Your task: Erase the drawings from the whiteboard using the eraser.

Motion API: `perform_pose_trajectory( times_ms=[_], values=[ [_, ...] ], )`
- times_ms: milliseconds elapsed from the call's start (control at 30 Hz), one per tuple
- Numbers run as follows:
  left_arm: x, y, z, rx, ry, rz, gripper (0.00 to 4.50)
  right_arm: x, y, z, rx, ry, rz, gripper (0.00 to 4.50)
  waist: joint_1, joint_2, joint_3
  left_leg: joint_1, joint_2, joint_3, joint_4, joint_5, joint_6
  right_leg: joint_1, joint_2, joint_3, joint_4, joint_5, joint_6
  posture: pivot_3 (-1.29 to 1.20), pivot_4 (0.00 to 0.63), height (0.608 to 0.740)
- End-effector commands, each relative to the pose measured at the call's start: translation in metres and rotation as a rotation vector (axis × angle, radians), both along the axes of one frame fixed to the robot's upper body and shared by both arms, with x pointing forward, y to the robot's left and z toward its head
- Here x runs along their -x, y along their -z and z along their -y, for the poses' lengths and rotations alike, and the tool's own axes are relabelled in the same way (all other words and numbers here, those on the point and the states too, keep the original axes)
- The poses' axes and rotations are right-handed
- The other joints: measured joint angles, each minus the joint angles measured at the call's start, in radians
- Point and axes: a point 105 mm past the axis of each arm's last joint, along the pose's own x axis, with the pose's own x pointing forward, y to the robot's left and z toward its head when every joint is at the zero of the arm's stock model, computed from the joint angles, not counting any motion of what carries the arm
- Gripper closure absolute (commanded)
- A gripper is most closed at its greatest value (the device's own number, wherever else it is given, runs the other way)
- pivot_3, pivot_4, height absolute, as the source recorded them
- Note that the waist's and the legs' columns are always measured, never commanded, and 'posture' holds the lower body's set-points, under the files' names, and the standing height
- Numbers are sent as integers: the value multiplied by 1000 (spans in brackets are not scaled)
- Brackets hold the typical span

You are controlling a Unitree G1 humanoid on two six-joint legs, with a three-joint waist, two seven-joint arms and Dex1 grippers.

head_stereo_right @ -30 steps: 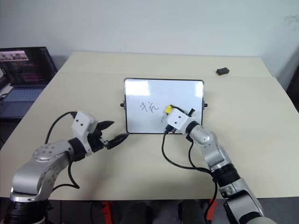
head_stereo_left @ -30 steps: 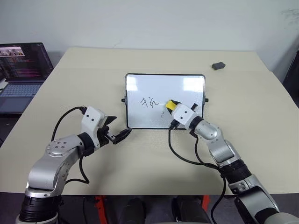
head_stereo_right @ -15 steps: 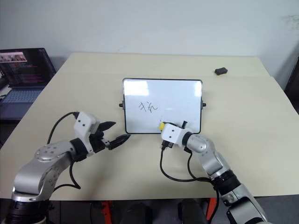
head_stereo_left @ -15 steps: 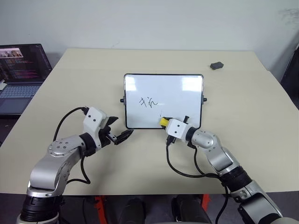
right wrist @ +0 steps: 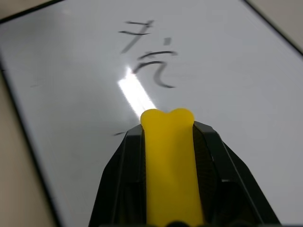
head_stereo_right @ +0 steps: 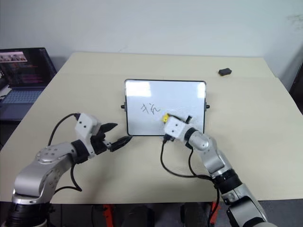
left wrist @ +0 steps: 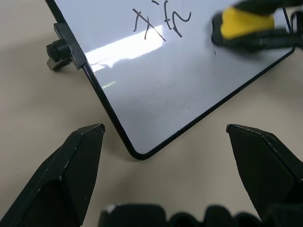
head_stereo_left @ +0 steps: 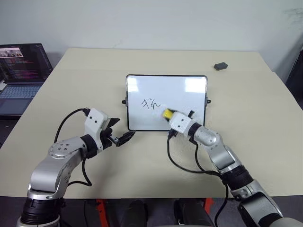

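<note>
The whiteboard (head_stereo_left: 182, 94) stands in the middle of the table. The drawings (head_stereo_left: 150, 103), a few black squiggles, sit on its left half, and a tiny stroke (right wrist: 119, 134) lies nearer the eraser. My right gripper (head_stereo_left: 168, 115) is shut on the yellow eraser (head_stereo_left: 166, 114), which rests over the board just right of the squiggles. The eraser's tip (right wrist: 168, 118) pokes out between the black fingers. My left gripper (head_stereo_left: 124, 137) is open and holds nothing. Its fingertips (left wrist: 92, 135) straddle the board's near left corner (left wrist: 137, 153) without touching it.
An open laptop (head_stereo_left: 21, 71) stands off the table's far left. A small dark grey lump (head_stereo_left: 220, 66) lies at the far right of the table. Black cables (head_stereo_left: 182, 163) loop from both wrists over the near tabletop.
My right gripper carried the eraser down to the board's near edge, then back up towards the squiggles. The left arm stayed still.
</note>
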Motion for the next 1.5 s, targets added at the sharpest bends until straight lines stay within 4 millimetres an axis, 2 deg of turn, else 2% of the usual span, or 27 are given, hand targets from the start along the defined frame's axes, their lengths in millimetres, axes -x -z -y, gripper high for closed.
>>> perform_pose_trajectory(
  times_ms=[33, 133, 333, 467, 533, 767, 900, 1000, 1100, 1267, 1400, 1500],
  values=[
    [-1, -14, 8, 11, 24, 57, 0, 10, 11, -1, 48, -48, -62, 3503, 0, 0, 0, 0, 0, 0, 0, 0, 0, 0, 0, 0, 0, 0, 0, 0, 150, 740],
    [-1, -14, 9, 11, 27, 58, 0, 7, 5, -1, 33, -32, -36, 3503, 0, 0, 0, 1, 0, 0, 1, 0, 0, 1, 0, 0, 1, 0, 0, 0, 150, 740],
    [-1, -13, 9, 12, 29, 54, 0, -6, -29, 5, -88, 37, 67, 3504, 0, 0, 0, 1, 0, 0, 1, 0, 0, 0, 0, 0, 1, 0, 0, 0, 150, 740],
    [-2, -13, 7, 15, 16, 61, 0, 0, -41, 9, -238, 32, -21, 3504, 0, 0, 0, 0, 0, 0, 0, 0, 0, 0, 0, 0, 0, 0, 0, 0, 150, 740],
    [-4, -15, 3, 19, -18, 83, 0, 7, -42, 11, -293, 12, -89, 3504, 1, 0, 0, -1, 0, -1, 0, 0, 0, 0, 0, 0, 0, 0, 0, 0, 150, 740],
    [-4, -17, -4, 47, -75, 107, 0, 31, -48, 45, -386, -14, -222, 3504, 3, 0, 0, -1, 0, -1, 0, 0, 0, 0, 0, 0, -1, 0, 0, 0, 150, 740],
    [-3, -18, -10, 60, -116, 126, 0, 44, -38, 74, -386, 28, -281, 3504, 4, 0, 0, -1, 0, -1, 0, 0, 0, 0, 0, -1, -1, 0, 0, 0, 150, 740],
    [-3, -18, -12, 66, -126, 134, 0, 51, -23, 85, -335, 60, -304, 3504, 4, 0, 0, -1, 0, -1, 0, 0, 0, 0, 0, -1, -1, 0, 0, 0, 150, 740],
    [-4, -19, -10, 71, -117, 139, 0, 57, -12, 86, -269, 60, -297, 3504, 1, 0, 0, 0, 0, 0, 0, 0, 0, 0, 0, 0, 0, 0, 0, 0, 150, 740],
    [-8, -31, -9, 83, -95, 183, 0, 57, -8, 81, -211, 41, -242, 3504, 2, 0, 0, 0, 0, 0, 0, 0, 0, 1, 0, 0, 0, 0, 0, 0, 150, 740],
    [-14, -49, -6, 137, -92, 262, 0, 55, -15, 72, -196, 19, -142, 3504, 3, 0, 0, 0, 0, 0, 0, 0, 0, 1, 0, 0, 0, 0, 1, 0, 150, 740],
    [-15, -48, -6, 129, -88, 252, 0, 44, -31, 61, -223, 20, -24, 3504, -1, 0, 0, 0, 0, 0, 0, 0, 0, 1, 0, 0, 0, 0, 1, 0, 150, 740]
  ],
)
